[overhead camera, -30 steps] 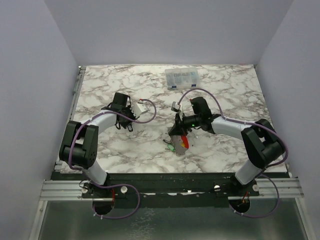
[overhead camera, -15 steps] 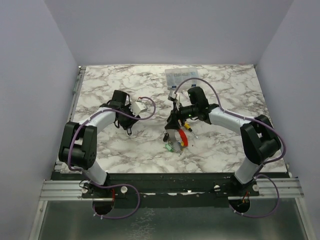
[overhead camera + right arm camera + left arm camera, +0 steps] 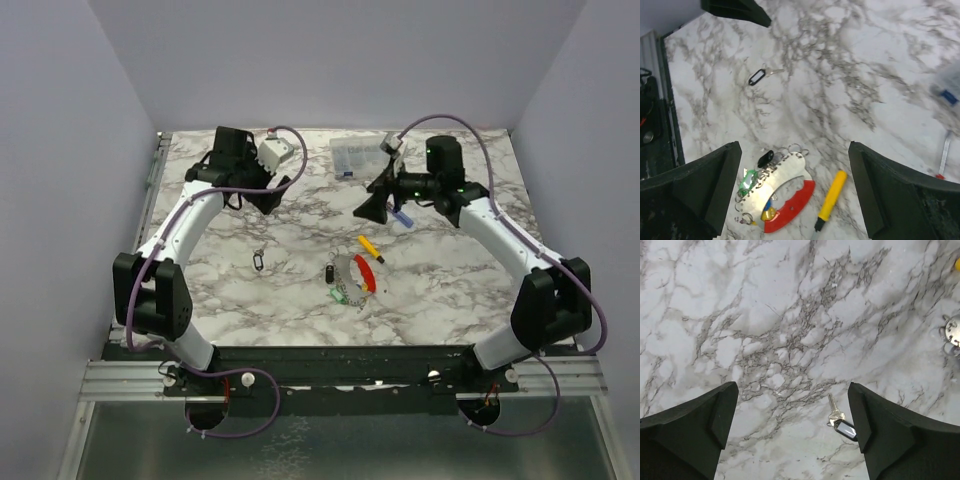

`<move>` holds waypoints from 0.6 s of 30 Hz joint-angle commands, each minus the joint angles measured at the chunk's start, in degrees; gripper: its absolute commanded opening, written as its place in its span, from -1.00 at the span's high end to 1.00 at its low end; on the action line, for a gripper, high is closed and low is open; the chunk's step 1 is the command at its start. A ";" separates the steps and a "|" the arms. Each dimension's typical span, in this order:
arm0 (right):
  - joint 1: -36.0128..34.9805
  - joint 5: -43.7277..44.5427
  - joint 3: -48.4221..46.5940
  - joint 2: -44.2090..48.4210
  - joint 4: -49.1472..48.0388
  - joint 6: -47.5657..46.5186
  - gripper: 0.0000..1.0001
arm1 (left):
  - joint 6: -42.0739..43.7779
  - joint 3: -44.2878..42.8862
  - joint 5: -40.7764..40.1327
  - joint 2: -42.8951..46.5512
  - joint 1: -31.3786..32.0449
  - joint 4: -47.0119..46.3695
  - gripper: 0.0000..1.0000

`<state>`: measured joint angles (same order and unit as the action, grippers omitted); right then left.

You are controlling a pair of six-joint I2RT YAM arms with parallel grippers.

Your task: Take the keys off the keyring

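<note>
Blur swallows the clear parts box [image 3: 950,82] at the right edge of the right wrist view. The left wrist view cuts the keyring [image 3: 785,192] down to a silvery sliver at its right border. On the ring's left side the keys [image 3: 752,182] overlap, so their number cannot be told. The keyring, a red band under a silvery plate, lies low centre on the marble table [image 3: 450,270], beside a yellow-handled screwdriver [image 3: 830,197]. A black-tagged key [image 3: 840,421] lies well apart. The left gripper [image 3: 792,390] and right gripper [image 3: 795,150] are both spread wide, holding nothing.
</note>
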<state>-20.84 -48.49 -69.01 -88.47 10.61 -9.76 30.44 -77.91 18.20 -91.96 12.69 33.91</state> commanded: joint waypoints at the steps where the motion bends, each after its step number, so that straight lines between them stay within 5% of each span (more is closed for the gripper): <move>1: 8.31 0.18 -3.38 2.54 4.51 4.70 -1.00 | -11.11 -10.26 -0.55 -3.14 -0.79 4.34 -0.98; 9: 24.52 1.91 -5.59 3.43 10.75 5.55 -1.00 | -24.07 -26.55 1.03 -13.86 -9.14 12.30 -0.98; 18: 37.18 6.17 -0.66 1.92 14.12 -0.03 -1.00 | -25.32 -21.83 -8.12 -14.57 -18.37 10.29 -0.98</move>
<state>13.45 -45.19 -72.07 -86.24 20.75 -6.66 6.31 -102.54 15.33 -108.05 -4.32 43.11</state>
